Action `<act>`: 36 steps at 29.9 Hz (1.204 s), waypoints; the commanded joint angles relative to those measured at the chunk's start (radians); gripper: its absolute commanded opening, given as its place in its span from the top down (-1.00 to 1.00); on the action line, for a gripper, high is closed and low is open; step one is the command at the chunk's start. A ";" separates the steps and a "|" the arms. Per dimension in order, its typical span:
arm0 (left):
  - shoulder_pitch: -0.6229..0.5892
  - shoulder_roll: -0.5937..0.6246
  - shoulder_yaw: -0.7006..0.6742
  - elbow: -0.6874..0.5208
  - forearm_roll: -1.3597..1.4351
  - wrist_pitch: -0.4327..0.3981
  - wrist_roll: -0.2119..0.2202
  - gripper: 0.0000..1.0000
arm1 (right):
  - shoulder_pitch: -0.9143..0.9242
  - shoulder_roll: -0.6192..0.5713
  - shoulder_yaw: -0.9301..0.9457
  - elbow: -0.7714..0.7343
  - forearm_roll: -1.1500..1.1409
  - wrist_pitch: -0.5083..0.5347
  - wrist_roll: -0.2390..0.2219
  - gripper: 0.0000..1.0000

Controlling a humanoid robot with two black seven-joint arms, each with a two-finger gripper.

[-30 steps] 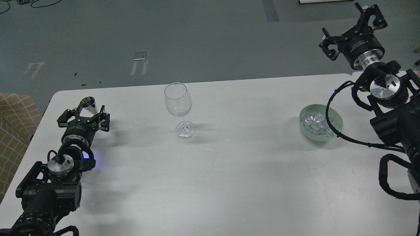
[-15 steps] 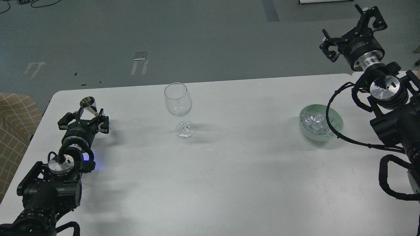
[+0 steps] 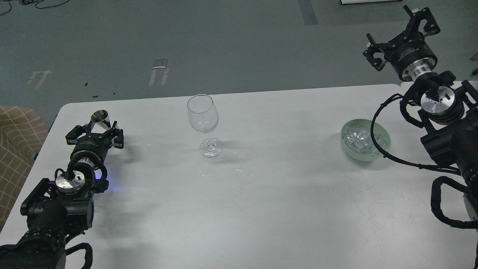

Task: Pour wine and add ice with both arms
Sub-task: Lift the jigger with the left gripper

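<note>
A steel hourglass jigger (image 3: 100,119) stands at the table's far left. My left gripper (image 3: 96,131) lies low just in front of it, fingers spread wide on either side of its lower half, not closed on it. No wine shows. A clear stemmed glass (image 3: 202,114) stands upright at the middle back and looks empty. Several ice cubes (image 3: 357,139) fill a pale green bowl (image 3: 384,147) at the right. My right gripper (image 3: 394,33) is raised beyond the table's far right corner, open and empty.
The white table (image 3: 261,194) ends at a rounded far edge with grey floor beyond. A black cable loop (image 3: 373,138) from my right arm hangs across the bowl in this view. A tan checked seat (image 3: 16,127) is at the left edge.
My left arm has shifted a little forward, with its gripper still around the jigger. My right gripper has stayed still. Glass and bowl have not moved.
</note>
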 commanded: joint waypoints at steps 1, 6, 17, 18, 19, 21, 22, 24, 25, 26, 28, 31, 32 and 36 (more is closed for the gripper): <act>0.001 -0.002 0.000 0.000 0.001 -0.002 0.003 -0.02 | 0.000 0.002 0.000 -0.002 0.000 0.000 0.000 -1.00; 0.000 -0.002 0.000 0.000 0.003 -0.003 0.003 0.17 | 0.000 0.002 0.000 0.000 0.000 0.000 0.000 -1.00; 0.003 -0.003 0.003 0.000 0.008 -0.025 0.003 0.30 | 0.000 -0.001 -0.001 -0.002 0.000 0.000 0.000 -1.00; 0.004 -0.004 0.003 -0.001 0.009 -0.026 0.003 0.30 | 0.000 -0.001 -0.001 -0.002 0.000 0.000 0.000 -1.00; 0.006 -0.002 0.003 0.000 0.009 -0.026 0.003 0.30 | 0.000 -0.001 -0.001 -0.002 0.000 0.000 0.000 -1.00; 0.007 -0.002 0.003 -0.002 0.008 -0.031 0.003 0.30 | 0.000 -0.001 -0.001 -0.002 0.000 0.000 0.000 -1.00; 0.008 0.000 0.003 -0.002 0.008 -0.034 0.003 0.30 | 0.000 -0.001 -0.001 -0.002 0.000 0.000 0.000 -1.00; 0.008 0.000 0.002 -0.005 0.008 -0.046 0.003 0.37 | -0.001 -0.001 -0.001 -0.002 0.000 0.000 0.000 -1.00; 0.009 0.001 0.002 -0.012 0.008 -0.052 0.003 0.41 | -0.002 -0.001 -0.001 -0.002 0.000 0.000 0.000 -1.00; 0.009 0.003 0.002 -0.017 0.008 -0.072 0.004 0.46 | 0.000 -0.001 -0.001 0.000 0.000 0.000 0.000 -1.00; 0.008 0.006 0.002 -0.018 0.006 -0.107 0.004 0.56 | -0.001 -0.001 -0.001 0.000 0.000 0.000 0.000 -1.00; 0.004 0.009 0.002 -0.018 0.005 -0.132 0.004 0.61 | 0.000 -0.001 0.000 0.000 0.000 0.000 0.000 -1.00; 0.004 0.009 0.002 -0.018 0.004 -0.136 0.004 0.64 | -0.001 -0.001 -0.001 0.000 0.000 0.000 0.000 -1.00; 0.001 0.007 0.002 -0.029 0.004 -0.153 0.004 0.72 | -0.002 -0.001 0.000 0.000 0.000 0.000 0.000 -1.00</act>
